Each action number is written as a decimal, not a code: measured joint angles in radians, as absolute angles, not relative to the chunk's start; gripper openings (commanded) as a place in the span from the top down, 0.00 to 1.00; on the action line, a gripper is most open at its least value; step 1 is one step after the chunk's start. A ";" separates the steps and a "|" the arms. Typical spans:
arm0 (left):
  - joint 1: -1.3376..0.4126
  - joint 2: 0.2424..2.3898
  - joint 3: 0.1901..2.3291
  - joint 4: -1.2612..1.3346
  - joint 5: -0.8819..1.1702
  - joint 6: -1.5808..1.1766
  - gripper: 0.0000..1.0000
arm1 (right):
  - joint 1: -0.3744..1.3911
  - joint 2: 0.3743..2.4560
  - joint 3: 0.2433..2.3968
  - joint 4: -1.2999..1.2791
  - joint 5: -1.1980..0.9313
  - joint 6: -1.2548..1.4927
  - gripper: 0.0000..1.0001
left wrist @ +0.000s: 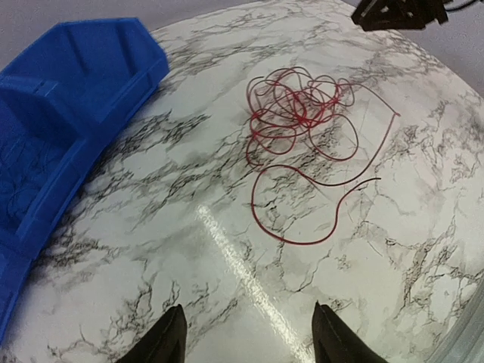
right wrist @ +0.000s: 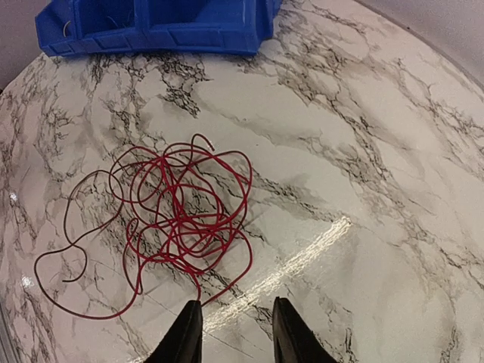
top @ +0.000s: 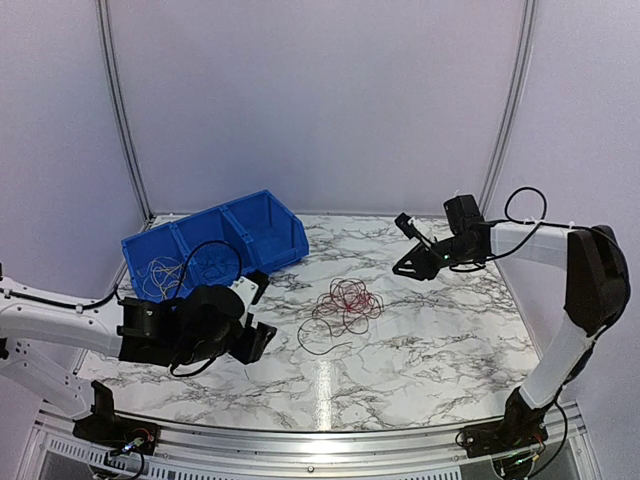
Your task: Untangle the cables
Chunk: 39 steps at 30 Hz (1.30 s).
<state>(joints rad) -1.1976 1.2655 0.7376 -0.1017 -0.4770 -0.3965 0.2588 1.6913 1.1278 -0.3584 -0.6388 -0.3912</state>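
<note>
Lying loose on marble table (top: 420,340), red cable tangle (top: 345,305) is sitting at centre of top view, between both arms, likely so either can reach. Left gripper (left wrist: 248,325) is hovering lower left of tangle, jaws spread wide, gripping nothing, facing trailing loop. Right gripper (right wrist: 237,318) is hanging upper right of tangle, jaws parted, likewise empty. Blue bin (top: 215,245) is sitting upper left, with pale wires (top: 160,275) lying in its left compartment, probably strands already separated.
</note>
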 measured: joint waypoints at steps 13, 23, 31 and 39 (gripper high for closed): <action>-1.194 1.803 1.205 0.097 -0.279 -0.107 0.35 | 0.263 1.653 1.118 -0.353 -0.659 -0.421 0.62; -1.142 1.994 1.406 0.006 -0.199 -0.043 0.45 | 0.263 1.653 1.118 -0.353 -0.672 -0.422 0.62; -1.102 2.050 1.446 -0.031 -0.161 -0.034 0.85 | 0.263 1.653 1.118 -0.355 -0.683 -0.424 0.60; -1.090 2.014 1.407 -0.027 -0.132 -0.045 1.00 | 0.282 1.653 1.107 -0.368 -0.759 -0.486 0.38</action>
